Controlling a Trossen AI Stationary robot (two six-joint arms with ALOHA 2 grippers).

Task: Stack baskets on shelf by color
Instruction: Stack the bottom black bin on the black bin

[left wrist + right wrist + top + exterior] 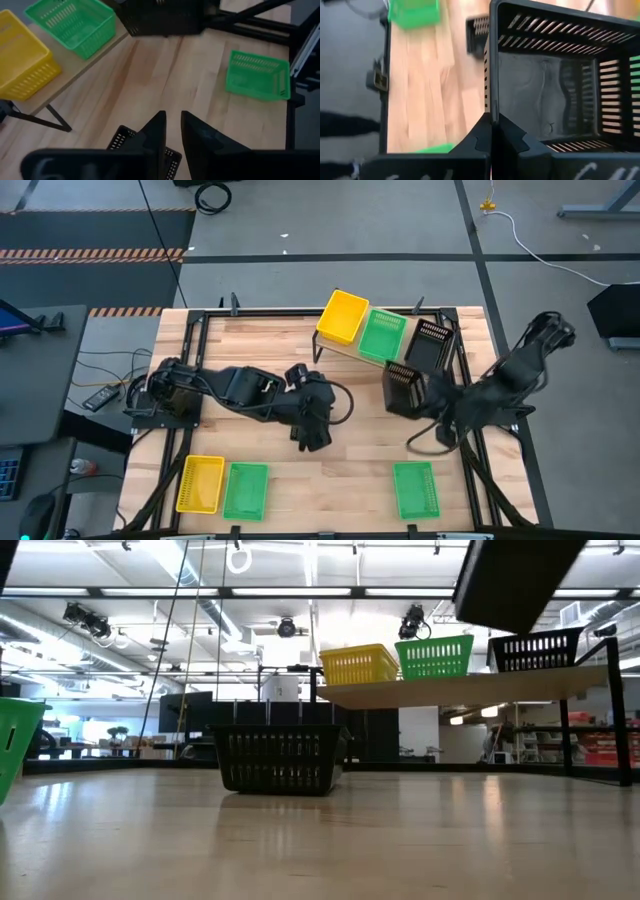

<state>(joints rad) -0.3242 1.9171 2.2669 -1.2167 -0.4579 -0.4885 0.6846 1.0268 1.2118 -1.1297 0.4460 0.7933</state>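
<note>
Light-wood plank tabletop (300, 465) framed by black rails, carrying a light-wood shelf board on thin black legs (352, 351) at the far edge. On the shelf, side by side: a yellow perforated plastic basket (343, 316), a green mesh basket (381, 335) and a black mesh basket (430, 345). Directly on the tabletop: a yellow basket (200, 483) touching a green basket (245, 490) at the near left, a lone green basket (415, 488) at the near right, and a black basket (278, 757) mid-table.
</note>
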